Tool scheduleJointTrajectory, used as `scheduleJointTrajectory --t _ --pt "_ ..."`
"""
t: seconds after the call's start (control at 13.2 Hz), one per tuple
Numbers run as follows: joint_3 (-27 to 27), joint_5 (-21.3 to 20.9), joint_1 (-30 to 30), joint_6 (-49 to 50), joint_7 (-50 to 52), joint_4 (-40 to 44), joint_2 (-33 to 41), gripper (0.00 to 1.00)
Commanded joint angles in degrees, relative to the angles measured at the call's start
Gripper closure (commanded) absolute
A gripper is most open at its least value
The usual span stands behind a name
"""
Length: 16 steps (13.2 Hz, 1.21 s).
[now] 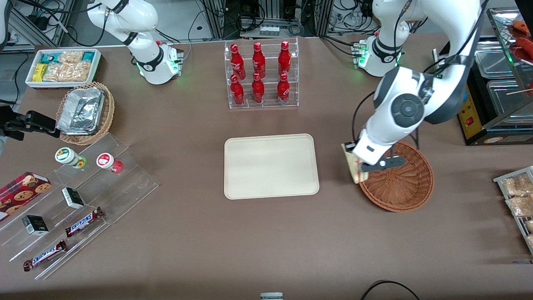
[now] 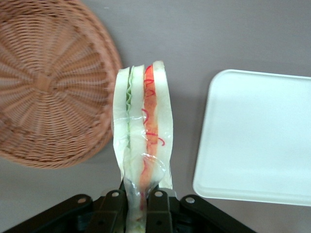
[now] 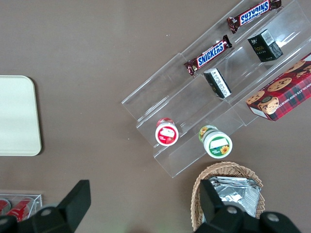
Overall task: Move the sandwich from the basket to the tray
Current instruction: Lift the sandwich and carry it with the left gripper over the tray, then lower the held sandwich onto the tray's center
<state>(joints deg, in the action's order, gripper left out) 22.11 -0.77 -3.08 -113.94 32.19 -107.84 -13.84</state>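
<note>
My left gripper [image 1: 359, 163] [image 2: 137, 196] is shut on the clear-wrapped sandwich [image 1: 353, 163] [image 2: 142, 131], a pale wedge with green and red-orange layers along its edge. It holds the sandwich above the table, just over the rim of the reddish-brown wicker basket [image 1: 399, 178] [image 2: 46, 82] on the side that faces the tray. The basket shows nothing inside. The cream tray [image 1: 270, 166] [image 2: 257, 136] lies flat and bare at the table's middle, a short gap of brown table between it and the sandwich.
A clear rack of red bottles [image 1: 260, 74] stands farther from the front camera than the tray. Toward the parked arm's end are a tan basket of foil containers [image 1: 85, 111], a white snack bin [image 1: 63, 66] and acrylic steps with snacks [image 1: 70, 200]. Packets on a rack [image 1: 518, 196] lie beside the basket.
</note>
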Motion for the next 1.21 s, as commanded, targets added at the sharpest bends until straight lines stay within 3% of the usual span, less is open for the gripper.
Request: scheduleJointTrajectory --t 0.0,0.38,1.13 --pt "3.5 -1.1 -0.7 1.4 0.4 6.8 -6.0 1.00" --pt "3.6 -10.6 -11.2 1.7 11.9 17.8 -17.4 1.00" --pt "3.2 -11.8 -22.0 1.3 16.3 32.4 -31.6 1.00"
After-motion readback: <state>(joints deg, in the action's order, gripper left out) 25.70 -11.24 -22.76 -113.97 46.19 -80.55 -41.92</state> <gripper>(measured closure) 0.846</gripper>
